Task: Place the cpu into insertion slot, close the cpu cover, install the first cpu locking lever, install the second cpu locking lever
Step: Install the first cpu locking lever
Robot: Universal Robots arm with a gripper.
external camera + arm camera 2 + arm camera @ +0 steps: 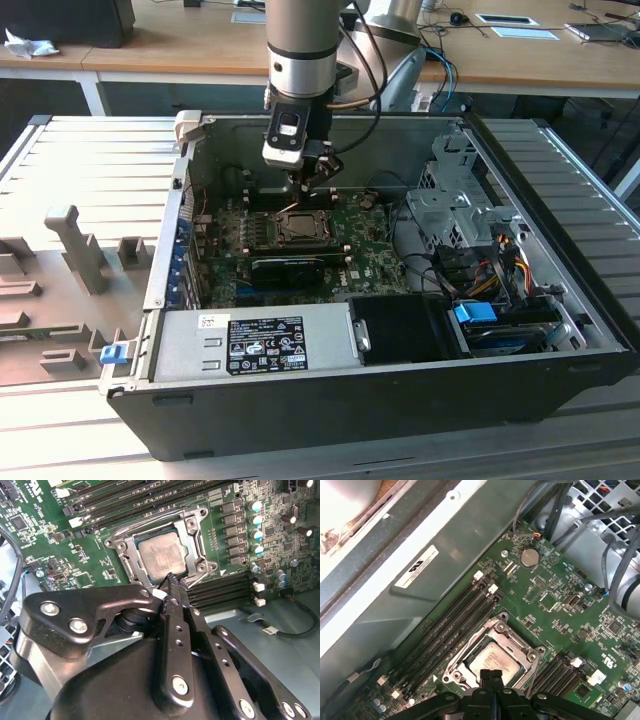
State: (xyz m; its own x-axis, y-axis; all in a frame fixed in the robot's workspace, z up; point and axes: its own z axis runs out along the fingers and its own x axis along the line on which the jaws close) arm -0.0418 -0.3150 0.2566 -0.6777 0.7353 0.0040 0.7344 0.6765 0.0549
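Inside the open black computer case (pixel 350 412), which lies on the grey ribbed metal bench (pixel 85 140), the green circuit board (pixel 370 262) covers the floor. Midway along the board and nearer its far edge in the exterior view sits the square insertion slot with a silver metal rim (pixel 115 544). The cpu, a small flat square chip with a dull silver-grey top (pixel 161 556), lies seated in that slot. The cpu cover, a thin silver-grey metal frame with a cut-out centre (pixel 194 541), lies flat down around the chip.

The black claw (pixel 172 580) hangs from the grey arm above the slot. Its two slim fingers are clenched tip to tip, and nothing can be made out between them. In the second wrist view the tip sits at the slot's rim, just beside a thin silver wire lever (pixel 201 577) that angles out from the socket corner. Whether the tip touches that lever cannot be told. In the first wrist view the closed fingers point over the chip's edge.

Rows of long black memory slots (pixel 222 591) run beside the socket.
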